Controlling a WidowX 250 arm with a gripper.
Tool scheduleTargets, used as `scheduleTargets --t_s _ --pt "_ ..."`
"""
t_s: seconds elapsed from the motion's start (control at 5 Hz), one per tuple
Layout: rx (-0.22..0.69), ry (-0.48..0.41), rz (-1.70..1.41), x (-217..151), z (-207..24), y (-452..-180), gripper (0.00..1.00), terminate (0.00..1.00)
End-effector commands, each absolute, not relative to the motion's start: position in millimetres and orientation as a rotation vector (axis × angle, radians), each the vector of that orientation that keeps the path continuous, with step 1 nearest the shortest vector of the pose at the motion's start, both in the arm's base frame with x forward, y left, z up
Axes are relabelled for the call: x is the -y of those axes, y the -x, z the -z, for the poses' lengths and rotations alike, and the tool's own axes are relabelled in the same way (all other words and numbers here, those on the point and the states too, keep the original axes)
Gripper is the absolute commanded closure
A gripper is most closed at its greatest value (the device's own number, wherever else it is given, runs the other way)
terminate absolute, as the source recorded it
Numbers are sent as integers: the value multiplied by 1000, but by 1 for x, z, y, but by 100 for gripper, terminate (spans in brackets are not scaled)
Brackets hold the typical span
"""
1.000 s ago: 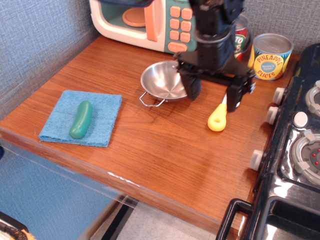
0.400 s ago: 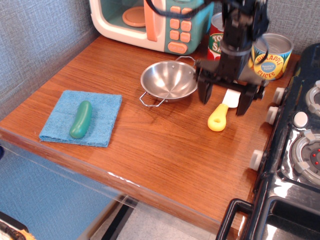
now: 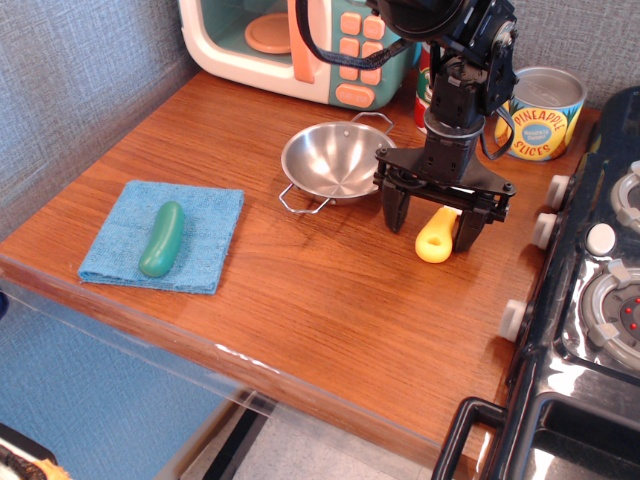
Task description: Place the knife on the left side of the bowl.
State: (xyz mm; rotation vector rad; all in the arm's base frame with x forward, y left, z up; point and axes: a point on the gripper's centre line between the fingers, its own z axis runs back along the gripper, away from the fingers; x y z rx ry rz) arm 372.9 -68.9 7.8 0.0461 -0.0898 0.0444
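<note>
The knife (image 3: 436,240) lies on the wooden table to the right of the bowl; only its yellow handle shows, the white blade is hidden behind my gripper. The shiny steel bowl (image 3: 335,163) with wire loop handles sits mid-table. My gripper (image 3: 432,220) is open and low over the knife, one finger (image 3: 395,209) on the left of the handle and the other on its right, straddling it without closing on it.
A green pickle toy (image 3: 162,238) lies on a blue cloth (image 3: 165,235) at the left. A toy microwave (image 3: 300,45) stands at the back. A pineapple slices can (image 3: 540,112) and a tomato can stand at the back right. A toy stove (image 3: 590,300) borders the right edge.
My gripper has moved down from above the knife, and now straddles the knife's handle. The knife and bowl have not moved.
</note>
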Motion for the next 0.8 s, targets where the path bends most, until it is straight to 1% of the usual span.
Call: scheduleTargets --t_s 0.0,0.2,0.4,0.6 --pt "81 9 -85 67 -8 -356 100 0" --pt "109 43 -25 71 -20 -357 100 0" --pt "172 149 111 83 -55 -363 100 0" --pt "354 202 298 78 -106 -359 100 0"
